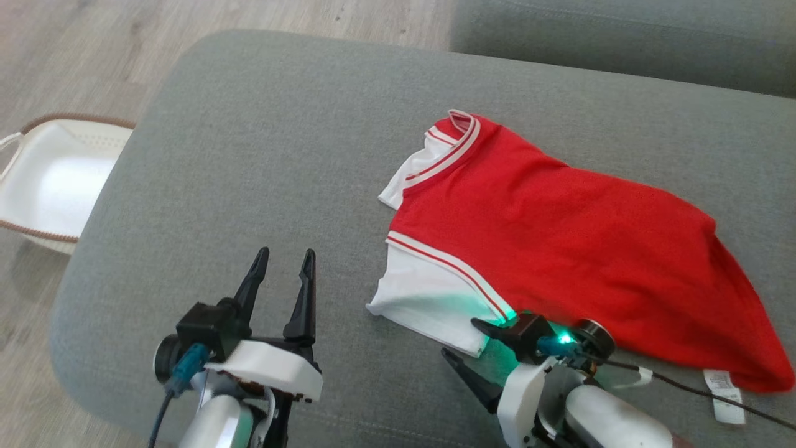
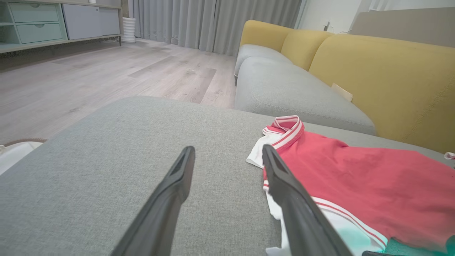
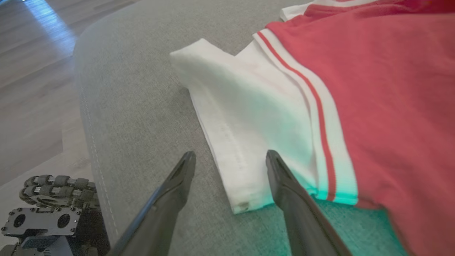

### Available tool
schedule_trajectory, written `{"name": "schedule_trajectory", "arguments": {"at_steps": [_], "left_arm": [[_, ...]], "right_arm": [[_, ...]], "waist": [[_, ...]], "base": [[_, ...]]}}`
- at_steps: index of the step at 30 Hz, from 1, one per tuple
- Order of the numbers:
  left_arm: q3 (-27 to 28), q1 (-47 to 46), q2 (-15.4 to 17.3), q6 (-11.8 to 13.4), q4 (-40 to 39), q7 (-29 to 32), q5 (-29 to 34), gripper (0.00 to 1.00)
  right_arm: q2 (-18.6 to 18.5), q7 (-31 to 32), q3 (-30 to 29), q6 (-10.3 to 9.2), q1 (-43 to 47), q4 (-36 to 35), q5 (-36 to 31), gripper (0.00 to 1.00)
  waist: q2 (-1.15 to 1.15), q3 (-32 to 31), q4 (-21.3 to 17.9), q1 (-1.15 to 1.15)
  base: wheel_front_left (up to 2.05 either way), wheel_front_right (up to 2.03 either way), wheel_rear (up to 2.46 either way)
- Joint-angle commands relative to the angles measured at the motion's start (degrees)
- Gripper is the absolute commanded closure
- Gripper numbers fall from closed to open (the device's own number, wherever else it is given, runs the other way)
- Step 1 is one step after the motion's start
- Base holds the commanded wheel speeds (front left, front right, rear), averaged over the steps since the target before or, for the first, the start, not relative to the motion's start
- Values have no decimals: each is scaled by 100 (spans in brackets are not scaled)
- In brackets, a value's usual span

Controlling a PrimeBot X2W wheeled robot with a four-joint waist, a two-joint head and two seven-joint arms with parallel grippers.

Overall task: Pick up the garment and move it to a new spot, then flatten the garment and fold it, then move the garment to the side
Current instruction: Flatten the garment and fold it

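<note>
On floor at far left: white basket (image 1: 43, 180), brown rim, just beside grey cushion (image 1: 261, 143). Next, left gripper (image 1: 286, 252) over bare cushion near front edge, jaws spread wide, nothing between them, apart from cloth. Further right, right gripper (image 1: 460, 337) at lower corner of white sleeve (image 1: 423, 298); jaws spread wide, hem corner between fingers (image 3: 284, 181), not pinched. Then garment (image 1: 559, 249): red, white striped trim, lying spread and wrinkled on cushion's right half, collar toward far side. White label (image 1: 724, 389) at its right hem.
</note>
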Motion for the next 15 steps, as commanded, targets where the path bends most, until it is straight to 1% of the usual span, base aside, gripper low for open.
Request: {"name": "schedule_trajectory", "arguments": {"at_steps": [1, 7, 11, 12, 13, 15], "left_arm": [[156, -315, 9, 1, -168, -52, -36, 0], [155, -355, 9, 28, -196, -52, -68, 0], [164, -389, 9, 48, -205, -52, -77, 0], [169, -404, 9, 55, -201, -52, -81, 0], [176, -417, 9, 60, -196, -52, -85, 0], [188, -437, 9, 67, -188, -52, -94, 0]], "right_arm": [[28, -35, 82, -5, -185, 7, 16, 0], [70, 51, 347, -5, -423, 555, 66, 0], [113, 134, 572, -5, -538, 783, 247, 0], [119, 152, 639, -5, -571, 815, 302, 55], [120, 146, 705, -5, -608, 837, 342, 100], [120, 91, 799, -5, -672, 860, 443, 100]], "waist": [[0, 57, 51, 0], [0, 183, 89, 0], [0, 243, 62, 0], [0, 249, 47, 0], [0, 252, 28, 0], [0, 242, -21, 0]], "base": [[0, 0, 0], [0, 0, 0], [0, 0, 0], [0, 0, 0], [0, 0, 0], [0, 0, 0]]}}
